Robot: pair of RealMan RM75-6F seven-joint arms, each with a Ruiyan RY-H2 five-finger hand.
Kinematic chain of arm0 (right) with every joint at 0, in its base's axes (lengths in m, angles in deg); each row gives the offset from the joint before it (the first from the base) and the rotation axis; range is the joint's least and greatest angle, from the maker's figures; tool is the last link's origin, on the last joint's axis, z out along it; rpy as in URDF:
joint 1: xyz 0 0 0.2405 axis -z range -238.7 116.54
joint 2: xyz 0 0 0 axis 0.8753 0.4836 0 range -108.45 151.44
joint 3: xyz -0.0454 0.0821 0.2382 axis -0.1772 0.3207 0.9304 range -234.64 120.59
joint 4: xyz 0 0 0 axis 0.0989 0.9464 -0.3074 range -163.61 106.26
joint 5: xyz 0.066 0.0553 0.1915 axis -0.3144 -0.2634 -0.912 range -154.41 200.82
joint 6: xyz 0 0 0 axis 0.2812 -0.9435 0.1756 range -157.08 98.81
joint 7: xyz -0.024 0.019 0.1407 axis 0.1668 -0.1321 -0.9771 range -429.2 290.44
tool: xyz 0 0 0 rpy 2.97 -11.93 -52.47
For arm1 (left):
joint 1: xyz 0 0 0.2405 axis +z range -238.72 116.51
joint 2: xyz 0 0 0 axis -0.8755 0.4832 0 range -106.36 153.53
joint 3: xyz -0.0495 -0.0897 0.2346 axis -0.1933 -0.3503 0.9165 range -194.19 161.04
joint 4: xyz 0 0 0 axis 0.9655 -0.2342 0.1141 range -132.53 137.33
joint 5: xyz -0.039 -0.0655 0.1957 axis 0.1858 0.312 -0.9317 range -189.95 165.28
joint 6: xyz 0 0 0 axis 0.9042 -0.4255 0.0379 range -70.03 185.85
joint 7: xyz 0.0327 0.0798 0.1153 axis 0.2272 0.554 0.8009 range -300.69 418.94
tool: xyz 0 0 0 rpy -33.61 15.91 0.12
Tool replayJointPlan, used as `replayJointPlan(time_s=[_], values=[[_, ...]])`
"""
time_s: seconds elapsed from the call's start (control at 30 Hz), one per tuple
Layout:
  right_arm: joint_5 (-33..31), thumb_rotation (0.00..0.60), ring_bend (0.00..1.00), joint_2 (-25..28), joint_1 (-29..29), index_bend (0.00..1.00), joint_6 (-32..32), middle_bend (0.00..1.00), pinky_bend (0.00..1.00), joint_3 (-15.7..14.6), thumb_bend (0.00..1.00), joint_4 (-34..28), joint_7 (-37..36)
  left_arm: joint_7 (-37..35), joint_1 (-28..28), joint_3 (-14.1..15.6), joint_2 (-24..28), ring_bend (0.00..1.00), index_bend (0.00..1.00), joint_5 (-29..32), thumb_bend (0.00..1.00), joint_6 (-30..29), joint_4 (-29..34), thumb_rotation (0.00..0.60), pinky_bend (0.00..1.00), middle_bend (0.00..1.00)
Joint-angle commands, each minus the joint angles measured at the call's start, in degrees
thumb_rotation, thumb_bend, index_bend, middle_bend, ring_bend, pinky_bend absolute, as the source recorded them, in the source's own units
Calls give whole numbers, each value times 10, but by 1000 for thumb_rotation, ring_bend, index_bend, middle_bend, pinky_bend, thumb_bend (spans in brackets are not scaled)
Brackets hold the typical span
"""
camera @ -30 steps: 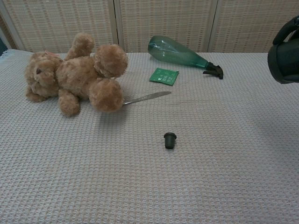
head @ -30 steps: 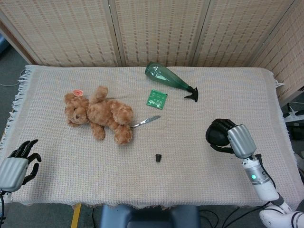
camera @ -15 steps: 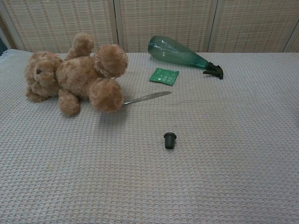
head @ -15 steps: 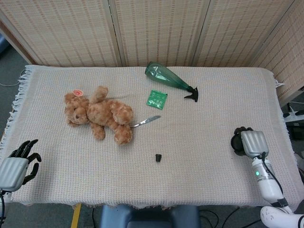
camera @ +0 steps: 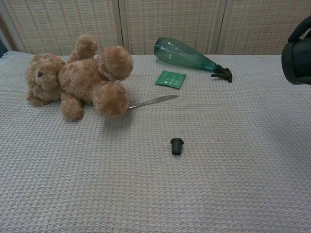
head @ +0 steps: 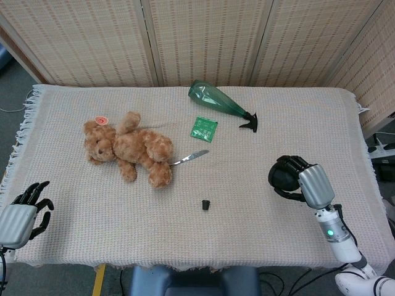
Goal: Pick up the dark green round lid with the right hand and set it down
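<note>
Before woven screens, over the beige cloth, the right hand grips the dark green round lid.

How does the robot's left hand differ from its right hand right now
The left hand holds nothing, fingers apart, at the table's near left corner. The right hand grips the dark green round lid, raised above the cloth on the right. Only the right shows in the chest view. Both have dark fingers.

You have a table covered by a beige waffle-weave cloth. On it lie a brown teddy bear, a metal knife touching the bear, a green sachet, a green spray bottle on its side, and a small dark cap.
</note>
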Motion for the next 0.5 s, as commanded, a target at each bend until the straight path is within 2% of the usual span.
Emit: replayJointPlan(time_s=[0.03, 0.1, 0.27, 0.37, 0.5], values=[[-31, 600, 654, 11, 11, 535, 83, 493, 804, -11, 111, -35, 33, 2, -1, 0, 0, 100, 509, 2, 535, 2, 0, 600, 315, 100], [-78, 600, 654, 42, 5, 535, 151, 493, 805, -13, 111, -85, 77, 3, -1, 0, 0, 100, 509, 2, 535, 4, 0, 600, 315, 100], [-253, 600, 653, 107, -31, 534, 325, 494, 807, 0, 111, -186, 230, 5, -2, 0, 0, 101, 510, 4, 536, 5, 1, 600, 315, 100], [-345, 600, 653, 114, -58, 533, 378, 494, 807, 12, 111, -201, 293, 5, -2, -1, 0, 101, 510, 5, 536, 6, 1, 600, 315, 100], [-430, 600, 653, 101, -88, 533, 409, 494, 807, 26, 111, -190, 335, 4, -2, -1, 1, 100, 511, 6, 535, 6, 2, 600, 315, 100]])
